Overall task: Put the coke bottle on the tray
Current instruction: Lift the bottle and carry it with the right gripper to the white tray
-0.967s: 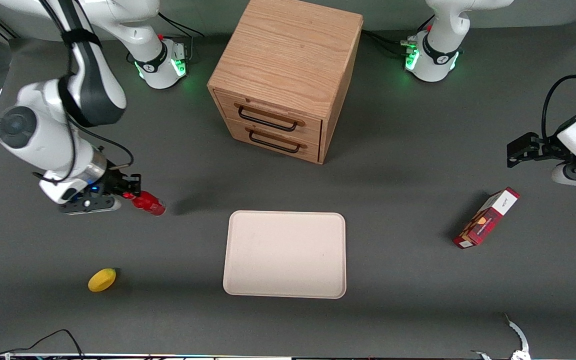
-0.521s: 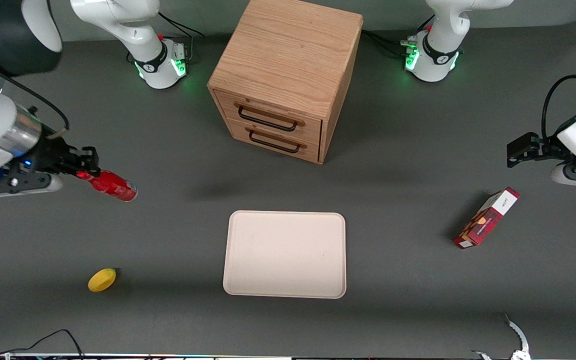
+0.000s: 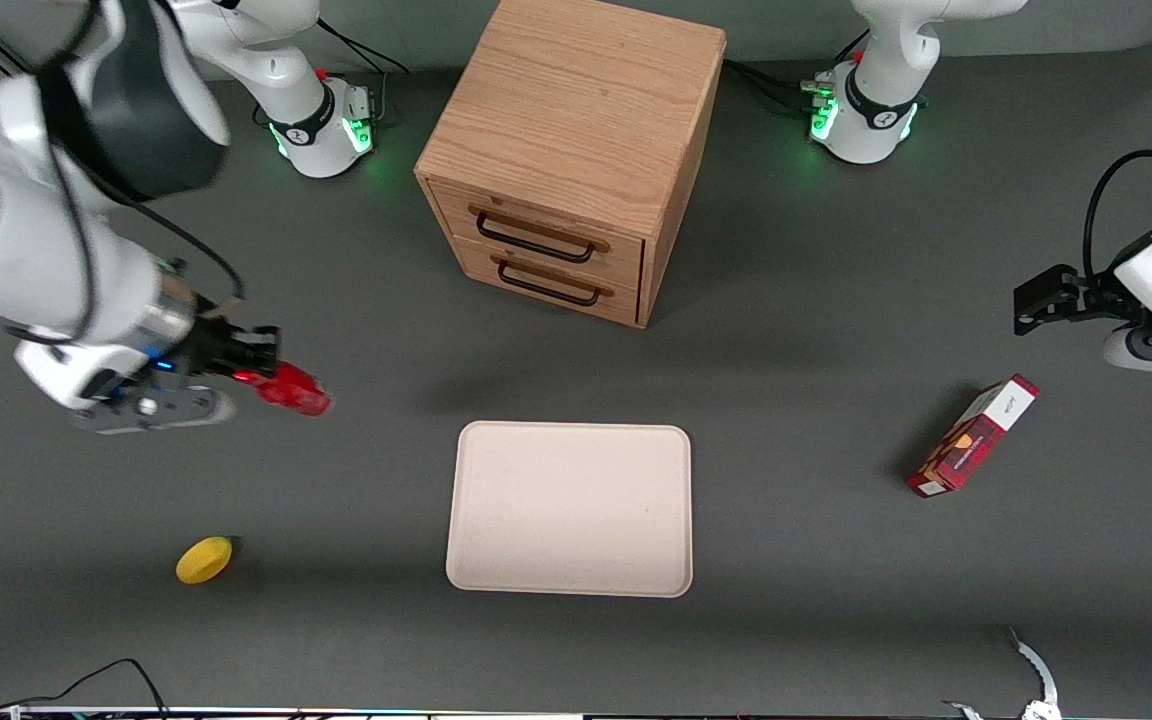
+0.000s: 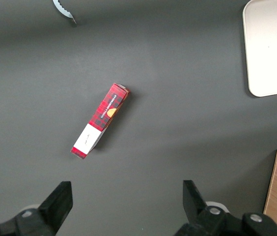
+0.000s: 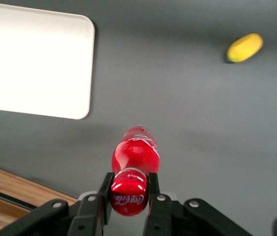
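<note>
While the wooden cabinet point(image 3: 576, 150) stands farther from the front camera than the claw and toward the table's middle, the cream tray point(image 3: 570, 508) lies flat on the grey table point(image 3: 816, 560), well apart from the claw toward the parked arm's end. The claw point(image 3: 248, 366) hangs above the table toward the working arm's end, clamped on the cap end of the coke bottle point(image 3: 293, 392), whose body juts out past its fingertips point(image 5: 104, 192). A yellow lemon point(image 3: 203, 559) lies nearer the camera than the claw.

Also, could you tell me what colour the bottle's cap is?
Red, like the bottle itself; the right wrist view shows the cap best, clamped in the gripper.
</note>
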{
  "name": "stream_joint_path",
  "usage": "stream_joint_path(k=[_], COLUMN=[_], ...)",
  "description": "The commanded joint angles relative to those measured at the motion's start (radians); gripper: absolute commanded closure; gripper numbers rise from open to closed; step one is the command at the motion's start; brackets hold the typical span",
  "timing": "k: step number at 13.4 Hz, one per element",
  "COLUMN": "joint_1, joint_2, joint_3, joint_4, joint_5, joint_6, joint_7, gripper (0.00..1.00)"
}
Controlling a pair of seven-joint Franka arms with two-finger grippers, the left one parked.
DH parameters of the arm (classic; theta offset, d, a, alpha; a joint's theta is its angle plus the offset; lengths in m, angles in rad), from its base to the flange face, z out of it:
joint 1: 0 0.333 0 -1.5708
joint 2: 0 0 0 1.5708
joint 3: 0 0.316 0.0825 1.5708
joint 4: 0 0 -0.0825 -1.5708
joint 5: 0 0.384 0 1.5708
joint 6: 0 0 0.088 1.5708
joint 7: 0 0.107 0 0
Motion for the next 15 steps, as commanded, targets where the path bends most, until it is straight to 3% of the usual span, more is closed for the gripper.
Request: stream_joint_path(k=[1, 15], joint_1=[0.074, 0.154], joint_2=[0.149, 0.421], joint_3=[-0.004, -0.018], joint_4=[0.149, 0.150], joint_5=[-0.021, -0.033], joint_6=[0.014, 0.496], joint_7=[0.135, 0.196], gripper=[1.00, 1.00])
